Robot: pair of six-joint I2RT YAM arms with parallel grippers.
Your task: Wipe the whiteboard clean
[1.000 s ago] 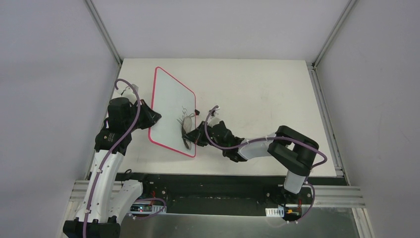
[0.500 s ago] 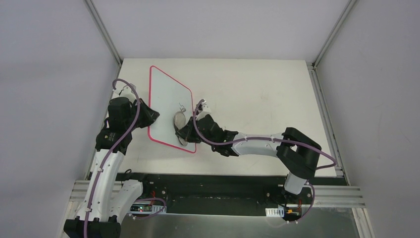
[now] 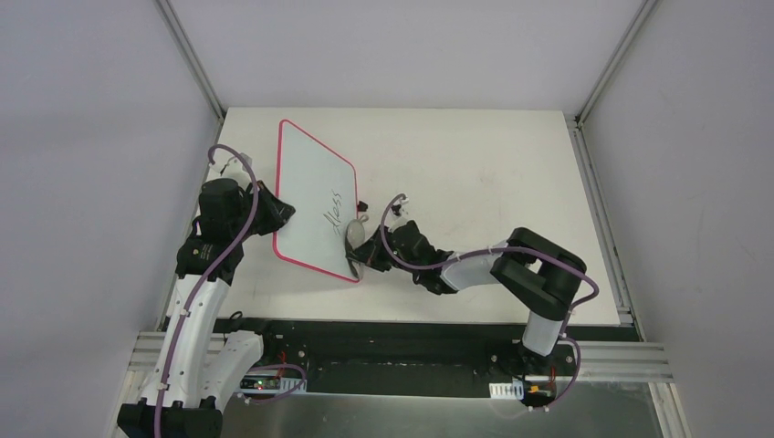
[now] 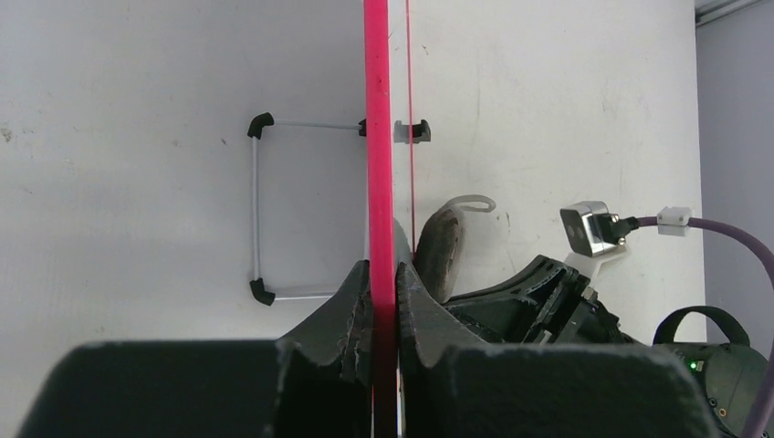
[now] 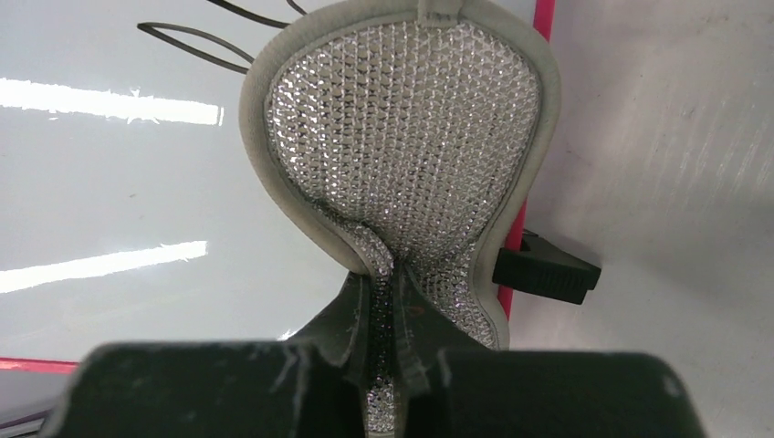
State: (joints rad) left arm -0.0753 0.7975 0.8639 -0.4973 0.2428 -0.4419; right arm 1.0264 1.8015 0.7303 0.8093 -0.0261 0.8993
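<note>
Whiteboard (image 3: 308, 187) stands tilted on the left half of the white table (image 3: 475, 164), with its face turned toward the right arm and black handwriting (image 3: 336, 212) across the lower part of that face. The left gripper (image 3: 281, 212) is clamped on the board's left edge. In the left wrist view its fingers (image 4: 358, 306) pinch the pink frame (image 4: 376, 137), which is seen edge-on, and a thin wire stand (image 4: 256, 219) with black corners juts out on the back side. The right gripper (image 3: 365, 252) is closed on the narrow waist of a grey peanut-shaped pad (image 3: 355, 241) with a silver mesh face (image 5: 402, 137). It holds the pad at the board's near right corner, just below the writing and beside a small black tab (image 5: 546, 272). Whether the pad presses on the white surface cannot be told.
</note>
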